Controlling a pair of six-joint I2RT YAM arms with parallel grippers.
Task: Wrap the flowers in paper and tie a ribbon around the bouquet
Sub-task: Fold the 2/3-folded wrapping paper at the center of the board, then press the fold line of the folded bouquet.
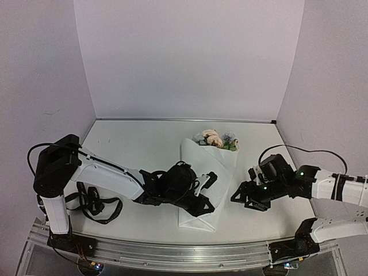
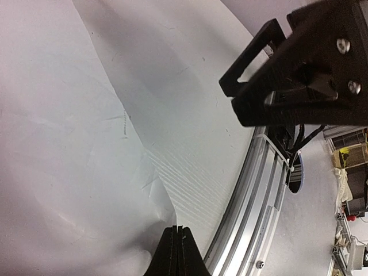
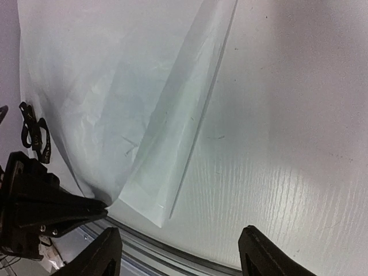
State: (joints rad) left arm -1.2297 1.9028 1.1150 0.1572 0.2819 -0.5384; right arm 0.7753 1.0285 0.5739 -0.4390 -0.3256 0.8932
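left hand (image 2: 178, 236) closed, right hand (image 3: 181, 233) spread

The large thin white paper sheet (image 3: 115, 103) is tissue-like, half translucent and faintly crinkled; the white table top (image 3: 287, 172) is matt with a fine ribbed grain; the silver metal rail (image 2: 247, 201) looks brushed and grooved; the narrow black fabric ribbon (image 1: 98, 207) is dull cloth; the right gripper (image 3: 181, 256) is matt black plastic.
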